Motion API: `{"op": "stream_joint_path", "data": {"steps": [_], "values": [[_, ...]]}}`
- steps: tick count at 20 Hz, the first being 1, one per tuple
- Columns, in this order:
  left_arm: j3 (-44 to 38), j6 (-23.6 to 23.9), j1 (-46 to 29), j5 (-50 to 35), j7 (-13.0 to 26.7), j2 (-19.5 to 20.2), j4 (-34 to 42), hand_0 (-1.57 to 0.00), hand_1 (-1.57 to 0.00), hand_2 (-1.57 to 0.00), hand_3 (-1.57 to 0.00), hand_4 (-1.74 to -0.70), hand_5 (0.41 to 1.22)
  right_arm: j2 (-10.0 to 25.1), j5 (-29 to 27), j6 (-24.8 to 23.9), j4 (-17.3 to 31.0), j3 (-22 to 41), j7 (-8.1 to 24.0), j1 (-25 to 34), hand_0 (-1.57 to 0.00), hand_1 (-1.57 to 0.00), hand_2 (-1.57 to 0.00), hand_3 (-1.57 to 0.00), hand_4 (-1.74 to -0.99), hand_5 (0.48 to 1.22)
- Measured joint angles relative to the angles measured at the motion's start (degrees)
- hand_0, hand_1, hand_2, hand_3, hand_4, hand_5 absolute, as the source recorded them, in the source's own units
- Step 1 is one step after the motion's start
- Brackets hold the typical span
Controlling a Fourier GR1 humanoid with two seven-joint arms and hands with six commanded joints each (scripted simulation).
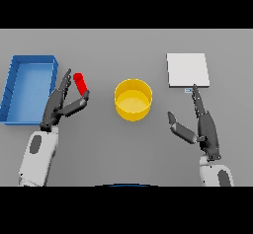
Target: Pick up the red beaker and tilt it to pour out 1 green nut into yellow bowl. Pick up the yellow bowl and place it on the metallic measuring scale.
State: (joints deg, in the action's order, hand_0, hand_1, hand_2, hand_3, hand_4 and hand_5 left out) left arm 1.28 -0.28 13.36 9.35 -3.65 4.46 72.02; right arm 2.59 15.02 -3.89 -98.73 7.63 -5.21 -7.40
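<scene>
Left hand [62, 104] around red beaker [79, 83], its lower part hidden by fingers.

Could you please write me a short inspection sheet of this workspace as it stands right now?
Surface: grey table, plain and flat.
Job's things: red beaker upright, at the left hand's fingers; yellow bowl upright at the middle, no nut visible inside; metallic measuring scale at far right, nothing on it.
Clutter: blue tray at far left, looks empty.
Hands: left hand with thumb and fingers about the beaker, though a firm grip cannot be confirmed; right hand open, fingers straight, a fingertip near the scale's front edge.
Cables: nothing seen.
Surroundings: nothing seen beyond the table.
</scene>
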Motion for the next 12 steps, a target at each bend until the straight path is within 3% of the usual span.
{"op": "stream_joint_path", "data": {"steps": [9, 12], "values": [[-1.35, 0.95, 8.61, 0.99, -0.96, -0.63, -10.24, 0.0, 0.0, 0.0, 0.0, -1.29, 0.683, 0.08, -0.52, 0.68, -0.69, 0.18, -0.59, -1.31, 0.0, 0.0, 0.0, 0.0, -1.269, 0.642], [-1.96, 1.29, 10.82, 0.89, -0.72, -0.98, -12.8, 0.0, 0.0, 0.0, 0.0, -1.3, 0.686, -0.75, -0.02, 0.21, -1.14, 0.74, 0.6, -1.18, 0.0, 0.0, 0.0, 0.0, -1.268, 0.639]]}}
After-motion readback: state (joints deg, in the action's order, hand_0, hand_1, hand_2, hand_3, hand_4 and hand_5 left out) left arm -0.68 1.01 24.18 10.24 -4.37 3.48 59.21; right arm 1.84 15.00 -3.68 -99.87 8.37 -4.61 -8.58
